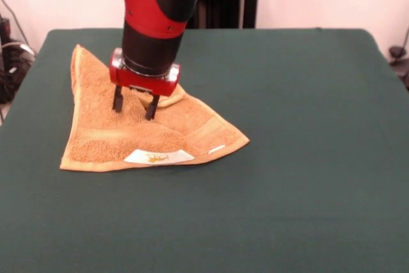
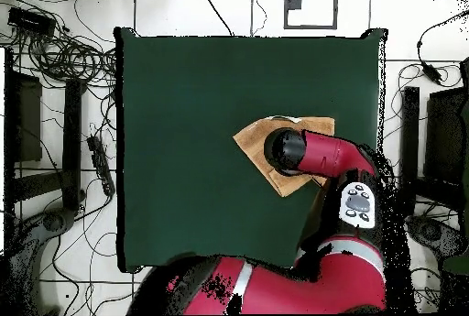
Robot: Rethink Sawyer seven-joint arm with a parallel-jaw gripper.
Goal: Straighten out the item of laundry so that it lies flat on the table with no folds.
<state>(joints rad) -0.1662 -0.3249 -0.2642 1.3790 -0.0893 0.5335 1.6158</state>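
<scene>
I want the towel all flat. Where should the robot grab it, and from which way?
Probably the folded-over flap lying on the towel, beside the open end effector. Coming straight down from above suits it: that curled edge stands slightly proud of the layer beneath, so it looks easiest to pinch and pull outward over the table.

Bare table (image 1: pixel 307 158) across most of its surface, sole obstacle the rumpled towel (image 1: pixel 108 142) near one edge, gripper (image 1: pixel 135 107) standing directly over it.

No legible text, brand, number or sign noted. The towel (image 1: pixel 128 133) carries a white label (image 1: pixel 158 156) at its near edge; its yellow print is too small to read.
</scene>
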